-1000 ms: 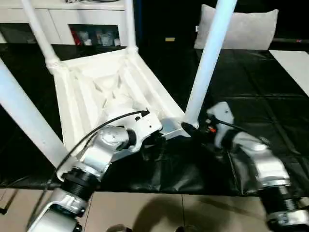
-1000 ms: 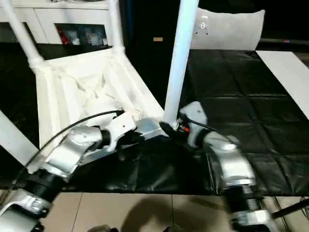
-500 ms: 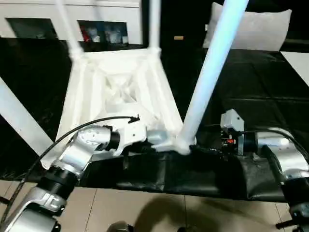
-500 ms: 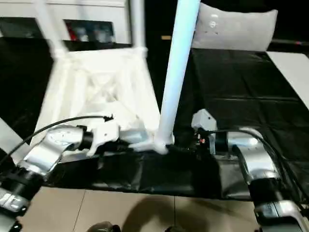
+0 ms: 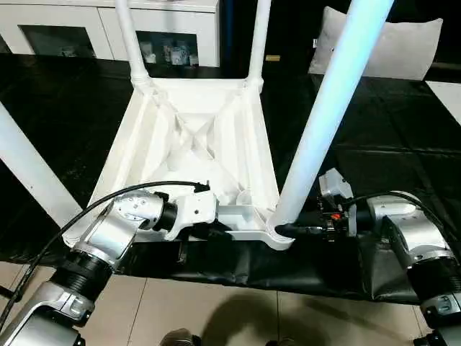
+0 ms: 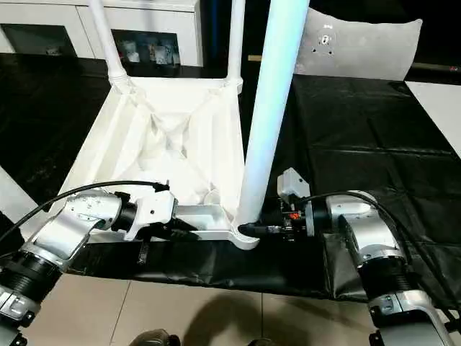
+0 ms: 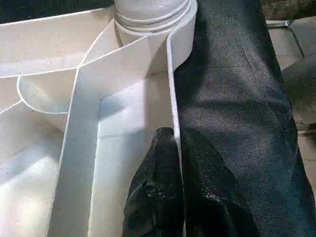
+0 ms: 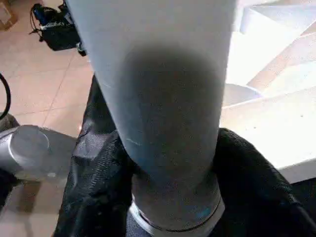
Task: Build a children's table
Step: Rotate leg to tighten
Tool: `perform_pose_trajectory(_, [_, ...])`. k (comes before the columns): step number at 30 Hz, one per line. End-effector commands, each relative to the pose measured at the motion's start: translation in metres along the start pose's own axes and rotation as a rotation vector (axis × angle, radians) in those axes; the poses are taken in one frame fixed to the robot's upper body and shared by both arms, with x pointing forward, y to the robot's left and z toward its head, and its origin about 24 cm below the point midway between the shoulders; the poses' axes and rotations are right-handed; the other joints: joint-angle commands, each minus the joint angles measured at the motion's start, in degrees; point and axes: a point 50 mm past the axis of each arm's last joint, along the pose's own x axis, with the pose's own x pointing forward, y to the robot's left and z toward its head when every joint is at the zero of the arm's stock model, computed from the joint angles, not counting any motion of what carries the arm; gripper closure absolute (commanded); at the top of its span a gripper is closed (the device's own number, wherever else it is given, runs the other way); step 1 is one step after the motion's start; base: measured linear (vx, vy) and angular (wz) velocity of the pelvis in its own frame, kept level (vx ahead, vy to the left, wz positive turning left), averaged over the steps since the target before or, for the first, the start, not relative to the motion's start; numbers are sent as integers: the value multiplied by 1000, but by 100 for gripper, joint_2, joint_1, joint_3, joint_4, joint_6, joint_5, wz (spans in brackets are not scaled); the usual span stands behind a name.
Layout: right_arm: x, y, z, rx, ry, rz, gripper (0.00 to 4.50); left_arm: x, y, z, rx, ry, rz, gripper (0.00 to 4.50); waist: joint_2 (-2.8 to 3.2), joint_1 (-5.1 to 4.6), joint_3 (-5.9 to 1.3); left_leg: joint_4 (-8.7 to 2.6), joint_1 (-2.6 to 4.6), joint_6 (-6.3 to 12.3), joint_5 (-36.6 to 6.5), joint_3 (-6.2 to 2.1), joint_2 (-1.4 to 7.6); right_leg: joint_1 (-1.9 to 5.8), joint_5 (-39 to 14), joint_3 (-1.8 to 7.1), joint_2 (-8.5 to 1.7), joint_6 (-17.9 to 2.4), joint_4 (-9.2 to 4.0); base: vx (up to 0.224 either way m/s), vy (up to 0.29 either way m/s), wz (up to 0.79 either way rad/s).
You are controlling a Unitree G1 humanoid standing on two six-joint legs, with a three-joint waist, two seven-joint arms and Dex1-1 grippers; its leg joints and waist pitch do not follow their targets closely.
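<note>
The children's table (image 5: 194,137) lies upside down on a black mat, ribbed underside up, with its four white legs standing in the corner sockets. My left gripper (image 5: 216,232) is shut on the table's near rim; in the left wrist view its fingers (image 7: 158,163) pinch that thin wall from both sides. My right gripper (image 5: 288,229) reaches in from the right at the foot of the near right leg (image 5: 324,122). In the right wrist view the black fingers (image 8: 98,187) press against both sides of that leg just above its socket.
The black mat (image 5: 389,144) covers a raised surface under and right of the table, and tiled floor (image 5: 216,317) lies nearest me. A white cabinet (image 5: 72,21) stands behind the table. A grey pillow (image 5: 389,50) leans at the back right.
The table has turned, so it now looks square to me. My right gripper has closed in on the foot of the near right leg. My left gripper keeps its hold on the rim.
</note>
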Motion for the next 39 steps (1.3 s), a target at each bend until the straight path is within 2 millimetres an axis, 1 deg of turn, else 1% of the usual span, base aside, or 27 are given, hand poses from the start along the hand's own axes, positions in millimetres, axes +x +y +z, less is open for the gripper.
perform_pose_trajectory(1, [0,-2,2,13,-4,18,242,8,-7,4,45,-3,-87,450,-58,-13,-410,-370,48,744,-239,-61,380,316,-89,220,-417,-1747,-271,0,0,0])
perform_pose_trajectory(4, [3,1,2,21,-21,21,248,8,-6,4,9,-29,-55,450,-84,-13,-409,-373,51,702,-302,-56,380,322,-197,222,-417,-1728,-280,0,0,0])
perform_pose_trajectory(5, [4,2,1,22,-29,18,249,8,-6,5,-7,-40,-41,450,-76,-11,-408,-373,49,693,-278,-57,380,322,-181,223,-417,-1729,-272,0,0,0])
perform_pose_trajectory(6, [4,2,1,23,-33,16,249,8,-6,5,-15,-46,-32,450,-101,-10,-410,-370,41,710,-241,-58,377,329,-163,222,-420,-1720,-267,0,0,0])
perform_pose_trajectory(7, [6,4,1,37,-42,12,249,9,-5,6,-38,-54,-12,450,-94,-11,-409,-371,45,710,-218,-53,378,329,-138,226,-415,-1721,-264,0,0,0])
perform_pose_trajectory(10, [25,8,-4,113,-40,-87,250,15,-1,9,-111,-79,79,450,-96,-26,-377,-387,44,703,-209,-65,384,304,-246,231,-405,-1649,-282,0,0,0])
perform_pose_trajectory(11, [28,8,-4,120,-42,-108,250,16,-1,9,-115,-79,92,450,-97,-38,-367,-404,55,633,-401,-60,372,298,-571,234,-416,-1588,-333,0,0,0])
perform_pose_trajectory(12, [40,5,-4,165,-69,-214,251,23,2,11,-146,-81,158,450,-115,-79,-342,-440,39,499,-552,-73,355,306,-945,235,-418,-1488,-372,0,0,0])
perform_pose_trajectory(13, [46,3,-3,192,-87,-270,251,26,3,13,-164,-86,190,450,-107,-111,-317,-467,47,401,-685,-75,360,294,-1190,246,-414,-1423,-404,0,0,0])
perform_pose_trajectory(14, [53,0,-2,227,-98,-354,251,32,5,17,-183,-97,225,450,-132,-168,-283,-493,45,215,-990,-93,335,287,-1913,240,-429,-1201,-474,-57,-6,-7])
perform_pose_trajectory(15, [56,-2,-2,241,-95,-408,251,36,6,21,-195,-106,244,450,-126,-220,-286,-528,23,49,-1109,-129,329,319,-2440,223,-458,-989,-515,-75,-4,-10])
perform_pose_trajectory(16, [59,-4,-2,240,-80,-450,251,40,8,24,-207,-117,257,450,-136,-268,-273,-542,43,-11,-1203,-135,330,281,-2611,227,-446,-849,-554,0,0,0])
perform_pose_trajectory(19, [66,-9,-3,286,-61,-585,251,51,11,33,-238,-139,299,450,-142,-320,-268,-525,65,52,-1250,-110,316,235,-2621,255,-425,-772,-587,0,0,0])
perform_pose_trajectory(21, [71,-11,0,302,-47,-705,251,63,15,42,-280,-154,367,450,-115,-343,-266,-547,52,2,-1221,-128,308,252,-2707,248,-418,-688,-593,0,0,0])
perform_pose_trajectory(22, [72,-12,1,306,-47,-734,251,66,16,44,-285,-152,390,450,-125,-350,-277,-545,62,-2,-1193,-121,310,243,-2640,251,-411,-679,-597,0,0,0])
perform_pose_trajectory(25, [75,-14,5,316,-74,-804,251,76,21,51,-287,-145,454,450,-118,-339,-310,-516,76,84,-1022,-97,300,245,-1940,273,-389,-815,-552,0,0,0])
perform_pose_trajectory(26, [76,-15,5,320,-84,-812,217,77,21,52,-291,-149,455,450,-116,-340,-310,-513,72,116,-968,-89,296,243,-1809,278,-384,-850,-548,0,0,0])
perform_pose_trajectory(27, [76,-13,7,300,-110,-818,196,79,20,52,-284,-137,450,450,-119,-317,-344,-492,61,203,-794,-81,295,276,-1408,274,-391,-963,-507,0,0,0])
perform_pose_trajectory(28, [76,-13,7,297,-112,-817,183,79,19,52,-281,-132,450,450,-113,-305,-365,-481,62,236,-716,-81,297,287,-1274,267,-395,-1000,-489,0,0,0])
perform_pose_trajectory(29, [76,-12,8,290,-113,-816,181,79,19,51,-274,-122,450,450,-113,-298,-355,-476,46,300,-628,-75,295,293,-1086,266,-391,-1053,-477,0,0,0])
perform_pose_trajectory(30, [73,-11,11,277,-139,-812,164,76,18,47,-259,-97,447,450,-119,-287,-364,-468,40,350,-553,-69,290,309,-972,262,-391,-1083,-468,0,0,0])
perform_pose_trajectory(31, [71,-11,12,274,-145,-809,164,74,19,46,-257,-92,447,450,-138,-281,-362,-466,37,374,-522,-65,289,312,-939,261,-393,-1087,-467,0,0,0])
perform_pose_trajectory(33, [63,-11,12,231,-149,-809,137,68,21,41,-238,-69,458,450,-121,-265,-350,-474,36,404,-505,-67,299,309,-958,255,-394,-1109,-464,0,0,0])
perform_pose_trajectory(34, [63,-11,12,231,-149,-809,137,68,21,41,-238,-69,458,450,-128,-260,-352,-477,32,405,-537,-73,301,313,-995,250,-399,-1104,-470,0,0,0])
perform_pose_trajectory(35, [56,-13,11,206,-151,-809,127,63,21,38,-217,-56,459,450,-118,-262,-349,-481,40,390,-605,-74,307,310,-1058,248,-399,-1095,-471,0,0,0])
perform_pose_trajectory(36, [46,-14,11,177,-157,-800,118,56,21,33,-191,-46,448,450,-136,-254,-372,-474,41,389,-636,-80,310,335,-1067,245,-404,-1076,-467,0,0,0])
perform_pose_trajectory(39, [31,-16,10,145,-159,-782,91,49,19,27,-175,-32,425,450,-112,-265,-350,-483,30,398,-688,-81,311,313,-1136,242,-402,-1081,-468,0,0,0])
